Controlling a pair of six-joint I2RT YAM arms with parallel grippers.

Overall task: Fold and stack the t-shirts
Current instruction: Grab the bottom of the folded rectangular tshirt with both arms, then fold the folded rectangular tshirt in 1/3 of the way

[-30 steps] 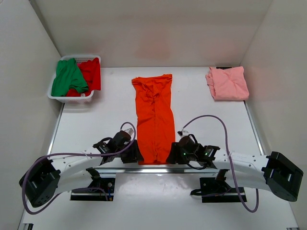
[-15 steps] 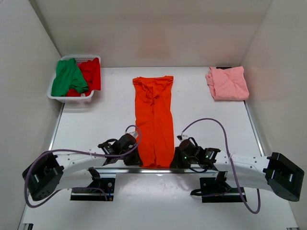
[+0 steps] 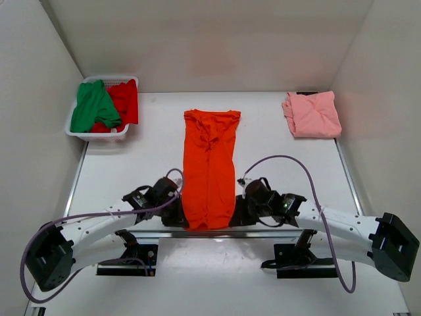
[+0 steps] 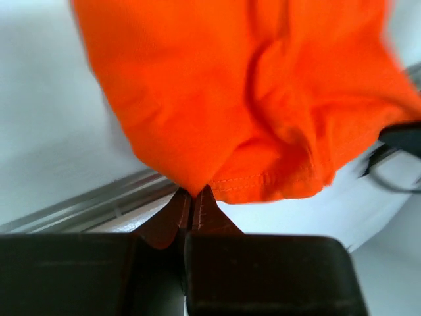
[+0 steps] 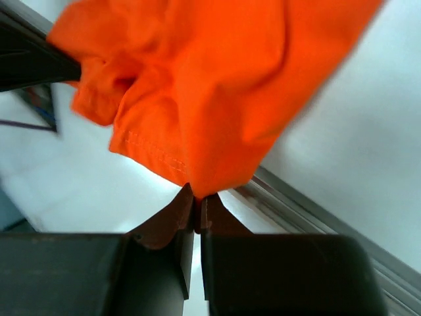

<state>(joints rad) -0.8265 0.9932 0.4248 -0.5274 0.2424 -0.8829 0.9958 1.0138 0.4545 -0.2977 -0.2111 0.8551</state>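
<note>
both the left pincer (image 4: 191, 195) and right pincer (image 5: 197, 198) clamp the orange shirt (image 3: 209, 168), basket (image 3: 99, 137) well apart.

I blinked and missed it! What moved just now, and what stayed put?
The left gripper and right gripper, shut on the near corners of the orange t-shirt, dragged it slightly toward the robot. The pink t-shirt and the basket stayed put.

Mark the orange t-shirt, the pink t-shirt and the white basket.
orange t-shirt (image 3: 209, 164), top external view, middle of the spread cloth.
pink t-shirt (image 3: 313, 114), top external view, centre of the folded cloth.
white basket (image 3: 100, 135), top external view, its near wall.
</note>
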